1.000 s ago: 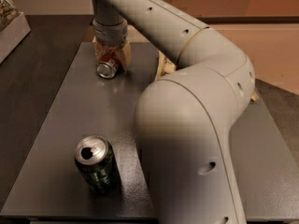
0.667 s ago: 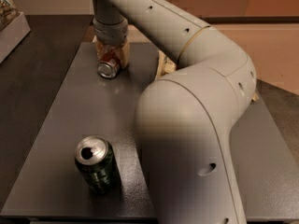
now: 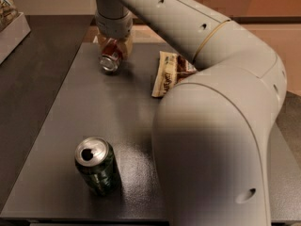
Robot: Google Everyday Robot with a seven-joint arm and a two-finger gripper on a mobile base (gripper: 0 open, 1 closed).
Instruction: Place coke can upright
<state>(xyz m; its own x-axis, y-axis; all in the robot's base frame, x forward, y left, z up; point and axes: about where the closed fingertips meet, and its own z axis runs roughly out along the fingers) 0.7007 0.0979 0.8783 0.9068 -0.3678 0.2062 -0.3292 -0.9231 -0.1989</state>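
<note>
The coke can is red with a silver end facing me. It lies tilted at the far side of the grey table, low over or touching the surface; I cannot tell which. My gripper comes down from above and is shut on the coke can, with a pale finger on each side of it. The upper part of the can is hidden by the gripper's wrist.
A dark green can with a silver top stands upright near the table's front edge. A snack packet lies to the right of the coke can. My large arm covers the right half of the view. A white box sits at the far left.
The coke can, held in the gripper, sits slightly higher in view. The arm's elbow has shifted right, uncovering more of the snack packet.
</note>
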